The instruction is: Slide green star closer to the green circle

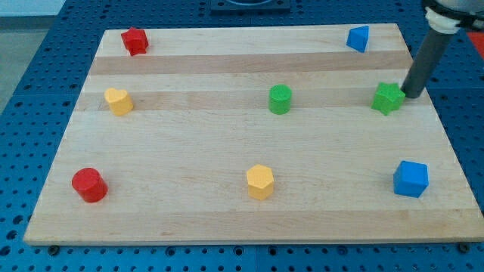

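The green star (388, 98) lies on the wooden board (227, 143) at the view's right, level with the middle row. The green circle (280, 99) lies near the board's centre, well to the star's left with bare wood between them. My tip (411, 94) is the lower end of a dark rod coming down from the view's top right. It sits right against the star's right side, touching or nearly touching it.
A red block (135, 41) lies top left and a blue block (358, 38) top right. A yellow block (118, 100) lies at the left. Along the bottom lie a red cylinder (89, 185), a yellow hexagon (259, 181) and a blue cube (411, 179).
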{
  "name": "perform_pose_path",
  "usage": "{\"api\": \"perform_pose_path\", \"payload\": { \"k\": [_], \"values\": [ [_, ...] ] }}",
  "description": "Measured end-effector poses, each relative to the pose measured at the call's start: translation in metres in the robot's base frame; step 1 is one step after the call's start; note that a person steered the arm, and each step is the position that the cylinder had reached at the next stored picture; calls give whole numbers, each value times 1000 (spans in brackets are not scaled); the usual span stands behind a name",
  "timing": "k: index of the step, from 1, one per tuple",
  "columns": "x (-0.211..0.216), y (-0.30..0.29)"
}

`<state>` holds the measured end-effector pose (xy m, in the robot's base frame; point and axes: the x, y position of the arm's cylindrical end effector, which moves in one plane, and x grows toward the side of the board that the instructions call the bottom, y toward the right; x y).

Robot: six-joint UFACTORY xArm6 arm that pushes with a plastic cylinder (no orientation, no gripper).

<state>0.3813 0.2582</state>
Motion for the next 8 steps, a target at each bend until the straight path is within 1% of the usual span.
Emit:
{"api": "perform_pose_path", "payload": {
  "k": [2, 4, 5, 8],
  "values": [
    [19, -30],
    [45, -37],
    [51, -45],
    [40, -82]
  ]
}}
